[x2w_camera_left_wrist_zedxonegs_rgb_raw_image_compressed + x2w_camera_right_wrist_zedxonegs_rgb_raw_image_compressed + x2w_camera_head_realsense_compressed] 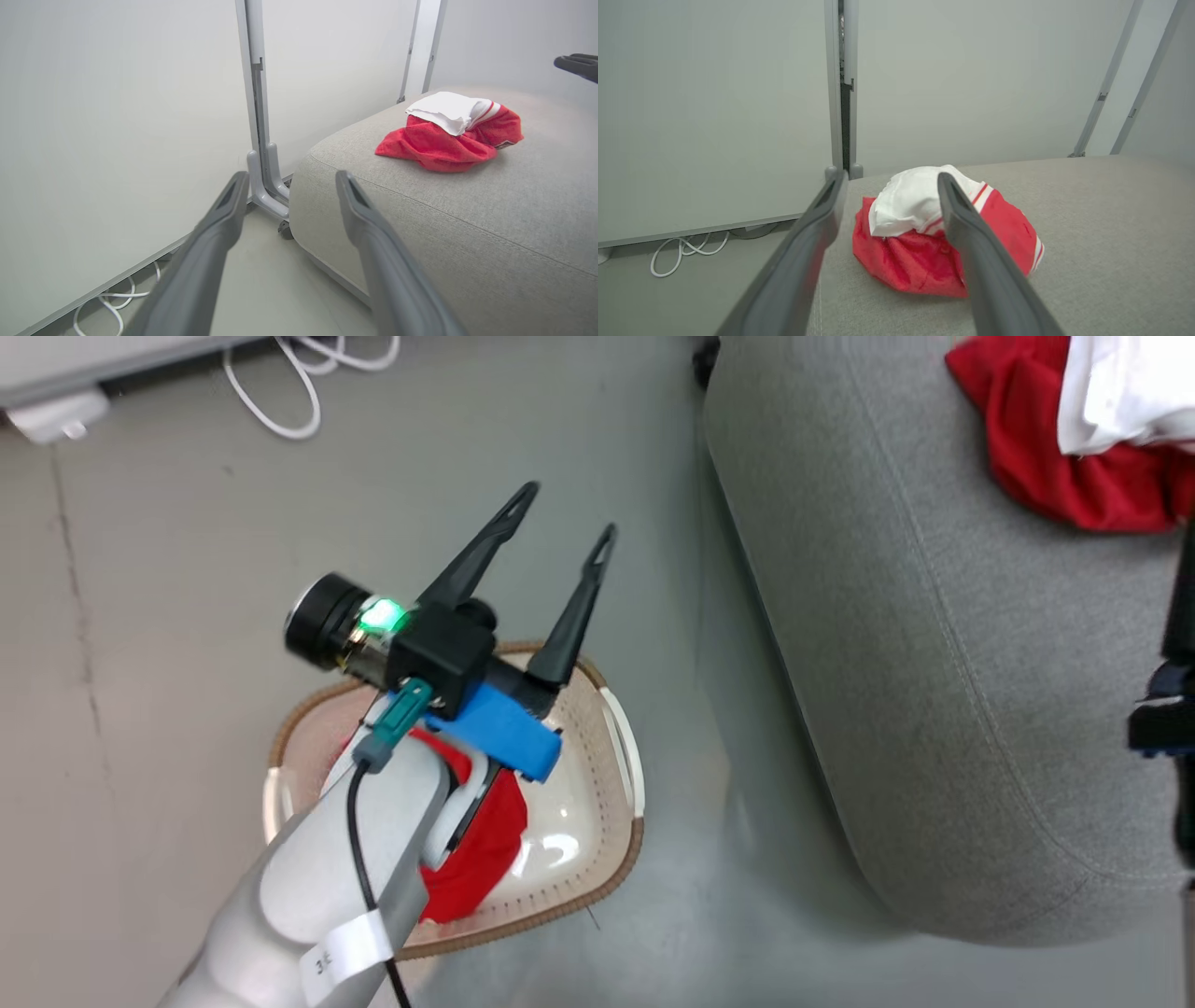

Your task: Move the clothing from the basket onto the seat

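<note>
1. While one soft red fabric sports garment [1046, 457] [448, 144] [924, 252], with white lining and red-white striped trim, lies crumpled on top of the large grey upholstered cushion seat [934, 663] [467, 233] [1111, 233], a second red fabric garment [485, 840] sits bunched inside the cream-white perforated plastic laundry basket [579, 803] with the brown woven-look rim.
2. From where I stand, the basket rests on the grey floor [607, 429] just beside the seat's rounded edge. The robot's pale left forearm [317, 887] covers much of the garment in it.
3. The left end effector [569, 511] [292, 177] hovers above the basket's far rim. Its two long dark fingers are spread apart with nothing between them, and they point toward the far corner of the seat.
4. The right end effector [892, 176] hangs over the seat, its fingers likewise spread wide and aimed at the white-lined garment. That garment lies loose on the cushion, not pinched.
5. Farther out, a white cable [280, 401] [112, 303] [682, 252] loops on the floor along the pale wall panel [117, 116], and a grey metal post [257, 93] stands by the seat's corner.
</note>
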